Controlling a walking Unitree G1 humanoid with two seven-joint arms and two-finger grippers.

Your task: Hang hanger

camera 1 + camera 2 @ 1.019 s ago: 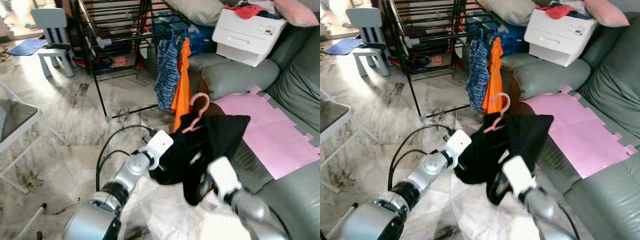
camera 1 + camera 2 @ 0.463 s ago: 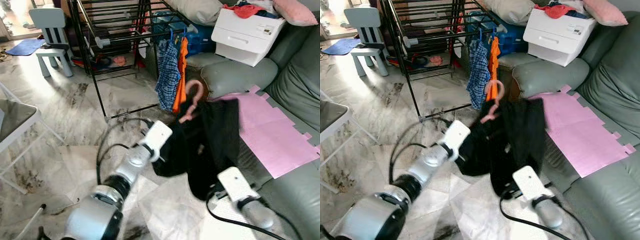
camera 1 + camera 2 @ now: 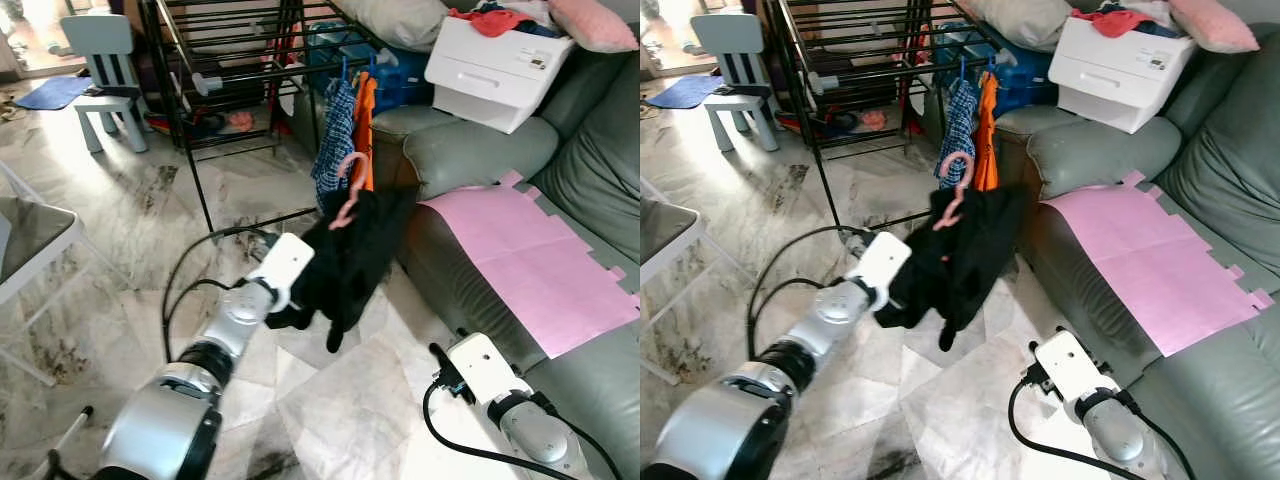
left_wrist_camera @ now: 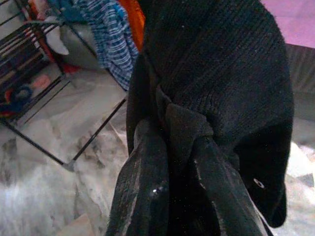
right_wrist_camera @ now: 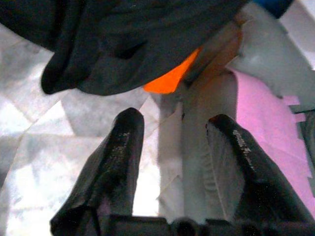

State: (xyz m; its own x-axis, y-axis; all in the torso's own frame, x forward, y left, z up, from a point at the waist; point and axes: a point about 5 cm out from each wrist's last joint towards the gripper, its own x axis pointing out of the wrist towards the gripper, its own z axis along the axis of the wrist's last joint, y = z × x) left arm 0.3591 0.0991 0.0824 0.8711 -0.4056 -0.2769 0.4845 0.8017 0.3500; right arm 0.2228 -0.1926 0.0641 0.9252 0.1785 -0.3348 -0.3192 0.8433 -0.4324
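Left wrist view gives me the clearest read: my left gripper (image 4: 179, 147) is clenched on a fold of the black garment (image 4: 216, 73), fingers (image 4: 142, 187) pinching the knit between them. From the head camera I see that garment draped on a pink hanger (image 3: 347, 186), held up at the end of my outstretched left arm, its hook just in front of the blue checked shirt (image 3: 331, 140) and orange shirt (image 3: 364, 128) hanging on the black drying rack (image 3: 200, 80). My right gripper (image 5: 179, 147) sits low over the marble floor (image 3: 150, 230), fingers spread and holding nothing, beside the grey sofa (image 3: 470, 150) with its pink mat (image 3: 530, 260).
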